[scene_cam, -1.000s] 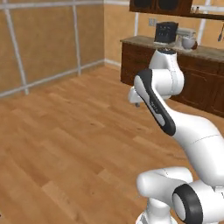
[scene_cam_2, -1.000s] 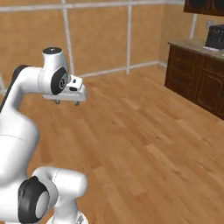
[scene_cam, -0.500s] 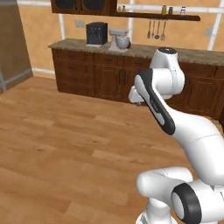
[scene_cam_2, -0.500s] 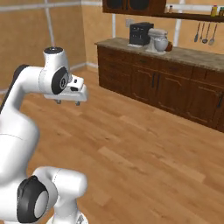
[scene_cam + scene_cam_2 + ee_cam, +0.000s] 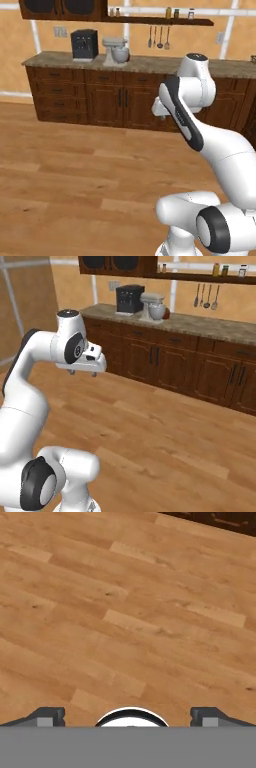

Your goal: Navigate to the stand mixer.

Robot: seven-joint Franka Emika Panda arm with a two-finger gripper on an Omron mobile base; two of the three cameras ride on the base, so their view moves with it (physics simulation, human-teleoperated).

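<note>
The beige-grey stand mixer with its silver metal bowl (image 5: 115, 51) (image 5: 153, 307) stood on the speckled stone counter (image 5: 150, 64) (image 5: 210, 326), just beside the boxy black coffee machine (image 5: 83, 45) (image 5: 129, 299). The two-finger gripper (image 5: 128, 716) (image 5: 82, 372) hung open and empty above the wooden plank floor (image 5: 125, 607).

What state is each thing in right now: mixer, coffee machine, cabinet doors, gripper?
stand mixer: upright on the counter, beside the coffee machine, across the floor from the robot.
coffee machine: upright on the counter.
lower cabinet doors: shut.
hanging utensils: hanging on the wall under the shelf.
gripper: open, nothing held, pointing down at bare wood floor.
</note>
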